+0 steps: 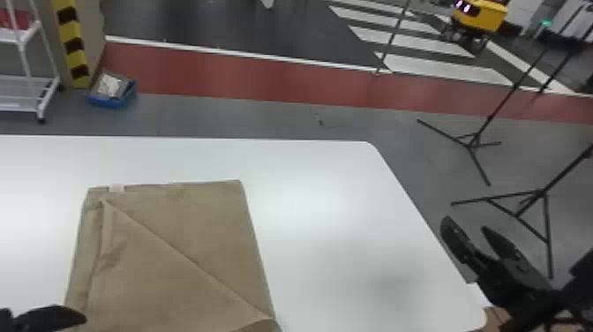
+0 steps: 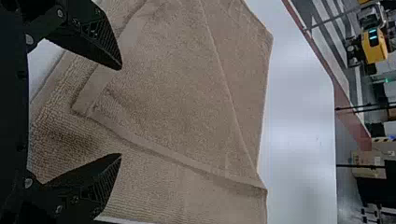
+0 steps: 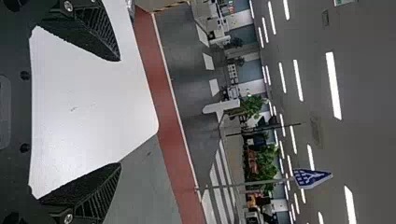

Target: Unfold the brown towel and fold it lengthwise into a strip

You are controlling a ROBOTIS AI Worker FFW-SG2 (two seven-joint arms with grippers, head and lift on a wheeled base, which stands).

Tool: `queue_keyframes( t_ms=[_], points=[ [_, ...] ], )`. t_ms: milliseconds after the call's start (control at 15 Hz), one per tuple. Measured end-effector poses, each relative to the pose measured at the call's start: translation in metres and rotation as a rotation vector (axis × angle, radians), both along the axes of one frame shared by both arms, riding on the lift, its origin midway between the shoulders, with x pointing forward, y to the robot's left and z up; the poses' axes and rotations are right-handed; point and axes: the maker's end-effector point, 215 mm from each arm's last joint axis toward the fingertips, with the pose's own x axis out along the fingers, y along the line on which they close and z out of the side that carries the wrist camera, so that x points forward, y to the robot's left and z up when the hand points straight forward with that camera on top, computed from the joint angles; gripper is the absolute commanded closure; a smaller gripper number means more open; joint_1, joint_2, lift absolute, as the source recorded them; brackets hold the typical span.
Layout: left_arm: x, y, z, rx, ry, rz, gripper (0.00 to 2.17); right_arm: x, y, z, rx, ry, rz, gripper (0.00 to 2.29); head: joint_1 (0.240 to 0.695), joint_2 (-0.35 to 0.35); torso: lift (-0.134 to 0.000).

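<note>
1. Brown towel: it lay flat on the white bench, toward the robot's left, in overlapping layers. A diagonal edge crossed it from near the far left corner to the near right side; a pale tag marked the far edge.
2. Left end effector: released, its fingers spread over the towel, with a corner of the upper layer between them in the wrist view. Contact with the cloth could not be told.
3. Right end effector: released and empty, parted fingers, near the bench's right edge and well apart from the towel.
4. Step in hand: judged to be unfolding, the lengthwise fold not yet begun.
5. Next move: this called for the left end effector to close on the upper layer alone and draw it open, the right one coming across to help spread the cloth. Pinching several layers together would probably have dragged the whole towel.
</note>
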Motion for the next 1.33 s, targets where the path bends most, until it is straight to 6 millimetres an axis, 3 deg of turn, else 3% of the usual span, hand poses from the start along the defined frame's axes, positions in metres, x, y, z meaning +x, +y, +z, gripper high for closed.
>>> queue_keyframes(
  t_ms=[267, 600, 733, 867, 933, 1133, 1333],
  points=[
    [0.007, 0.002, -0.012, 0.039, -0.017, 0.029, 0.28, 0.002, 0.005, -0.001, 0.016, 0.0, 0.008, 0.08, 0.695, -0.35, -0.126],
    [0.018, 0.002, -0.011, 0.032, -0.056, 0.073, 0.34, 0.003, 0.008, -0.002, 0.021, 0.0, 0.014, 0.08, 0.695, -0.35, -0.126],
    [0.022, 0.002, -0.007, 0.019, -0.071, 0.09, 0.5, 0.004, 0.01, -0.002, 0.021, 0.0, 0.017, 0.08, 0.695, -0.35, -0.126],
    [0.023, 0.001, -0.003, 0.005, -0.074, 0.093, 1.41, 0.007, 0.013, -0.002, 0.021, -0.002, 0.023, 0.08, 0.695, -0.35, -0.126],
    [0.02, 0.0, -0.004, 0.001, -0.062, 0.084, 1.7, 0.009, 0.016, -0.003, 0.022, -0.002, 0.031, 0.08, 0.695, -0.35, -0.126],
    [0.013, 0.006, -0.013, 0.002, -0.004, 0.103, 1.73, 0.02, 0.036, -0.006, 0.033, 0.005, 0.071, 0.08, 0.695, -0.35, -0.126],
    [0.016, 0.007, -0.003, -0.003, -0.015, 0.104, 1.73, 0.051, 0.08, -0.025, 0.02, 0.089, 0.166, 0.09, 0.695, -0.323, -0.126]
  ],
)
